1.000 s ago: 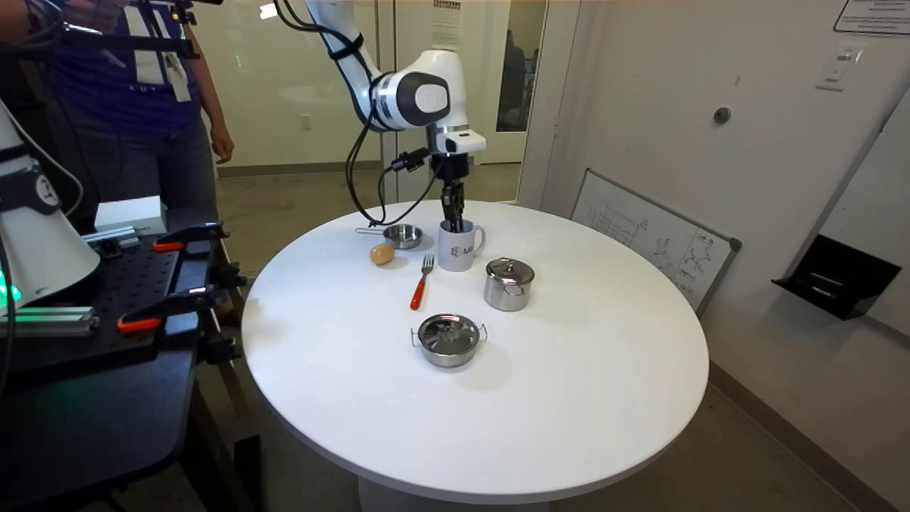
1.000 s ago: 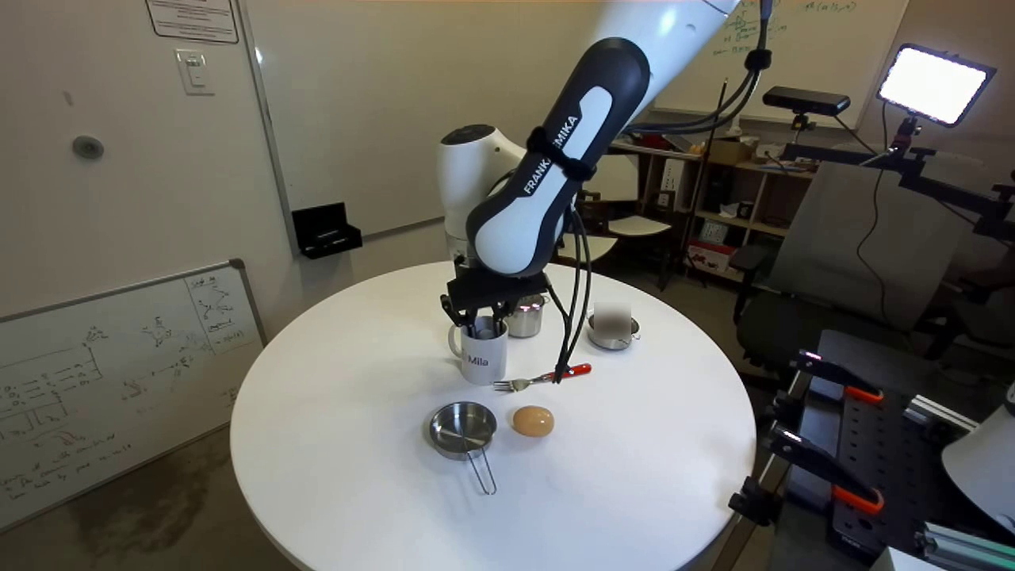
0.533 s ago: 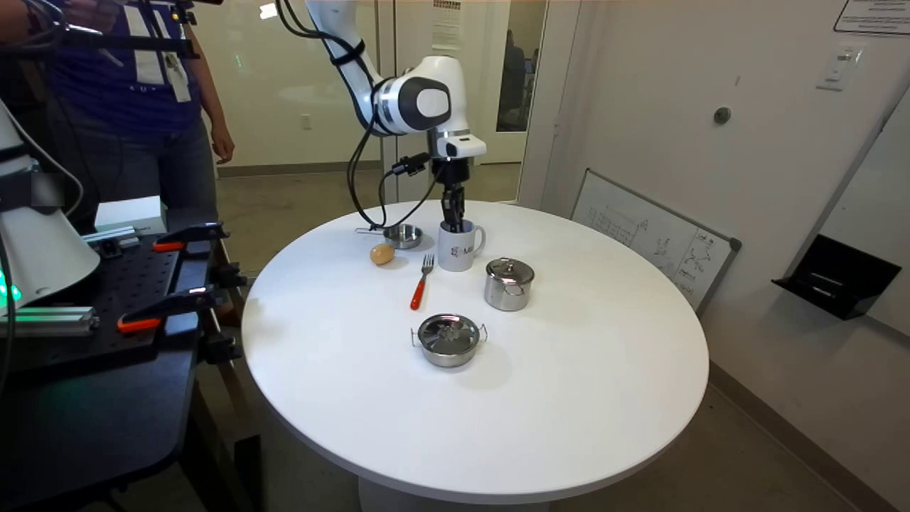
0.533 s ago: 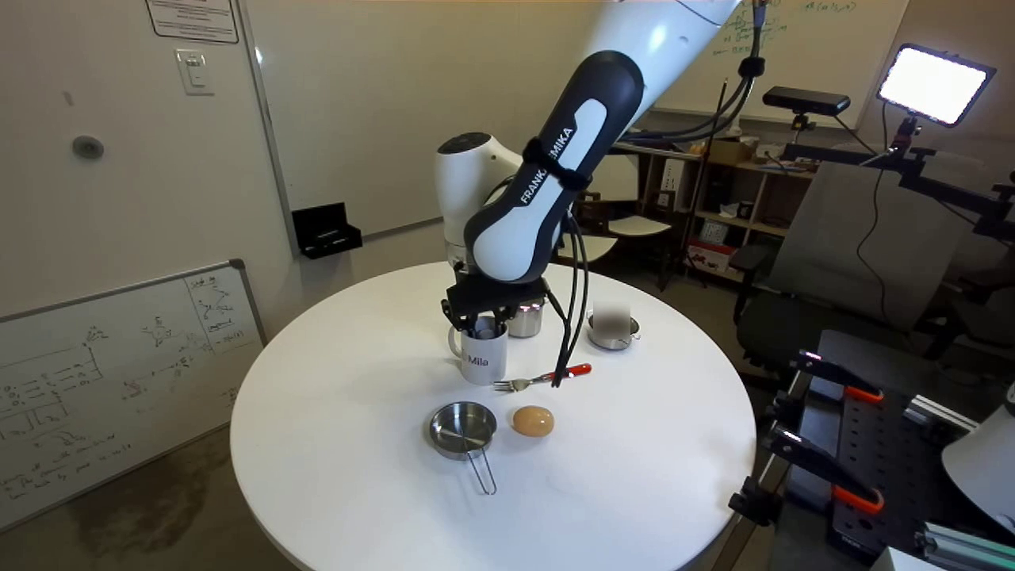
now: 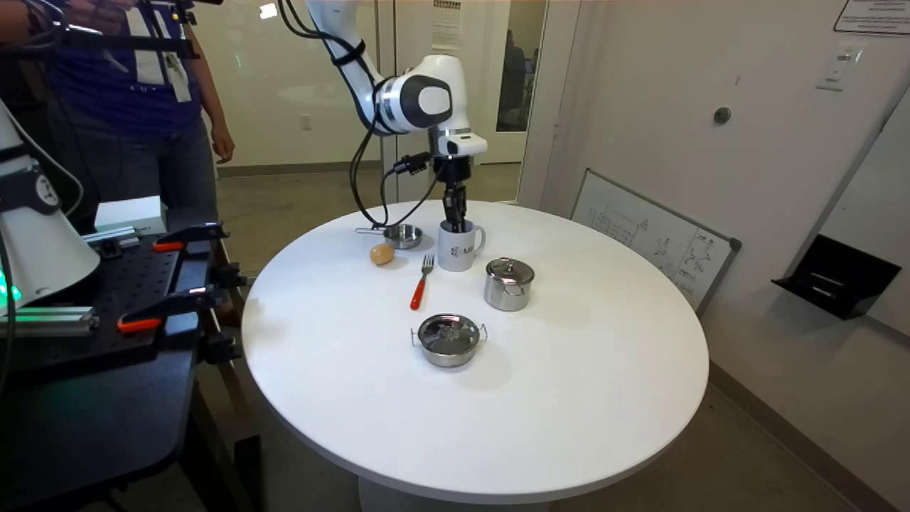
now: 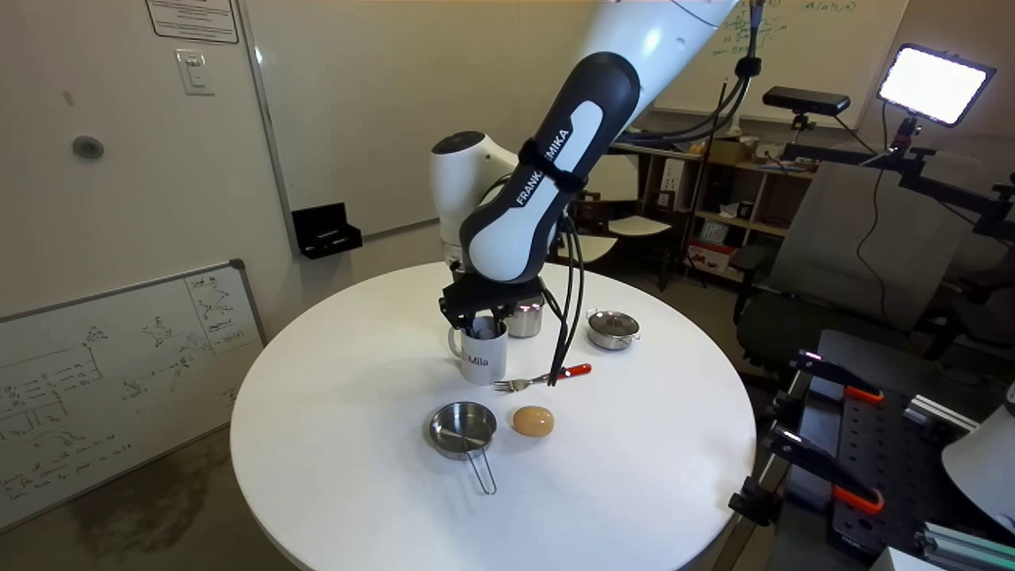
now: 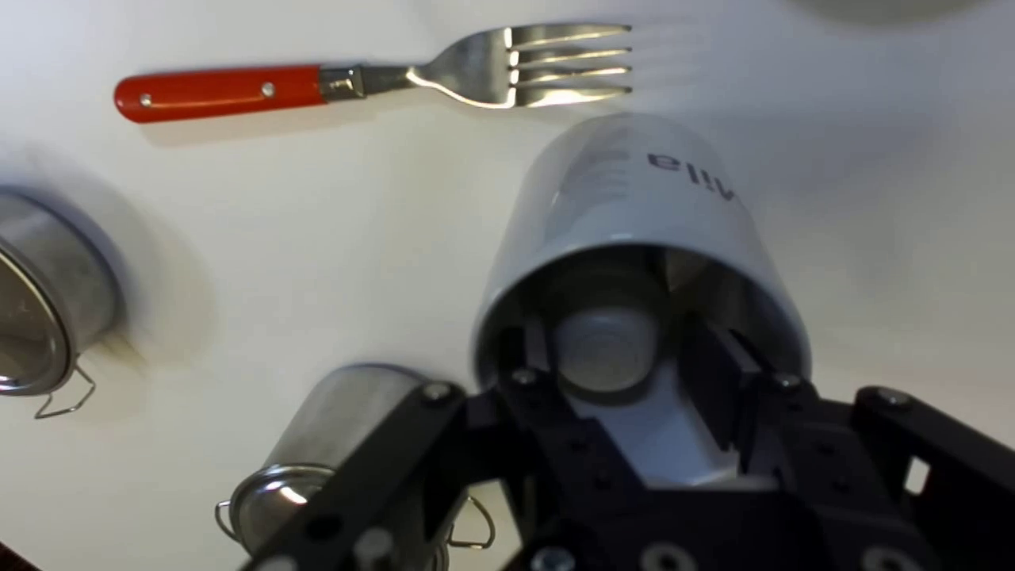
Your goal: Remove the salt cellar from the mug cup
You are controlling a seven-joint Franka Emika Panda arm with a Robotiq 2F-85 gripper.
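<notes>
The white mug cup (image 7: 626, 190) stands upright on the round table, also seen in both exterior views (image 5: 455, 252) (image 6: 484, 363). The salt cellar (image 7: 607, 349) is inside it; its round whitish top shows in the wrist view, its lower body in shadow. My gripper (image 7: 622, 358) points down with its fingers inside the mug. One finger is close beside the salt cellar; a gap shows between the salt cellar and the opposite finger, so the gripper is open. In both exterior views the fingertips are hidden by the mug wall.
A red-handled fork (image 7: 373, 79) lies close beside the mug. A tall lidded steel pot (image 5: 508, 288) stands near the mug, and a low lidded pot (image 5: 448, 343) is farther off. An egg (image 6: 533, 421) and a small steel pan (image 6: 463, 431) lie on the mug's far side from the pots.
My gripper has sunk slightly deeper into the mug since one second ago, then shifted a little sideways. The mug and the other objects have not moved.
</notes>
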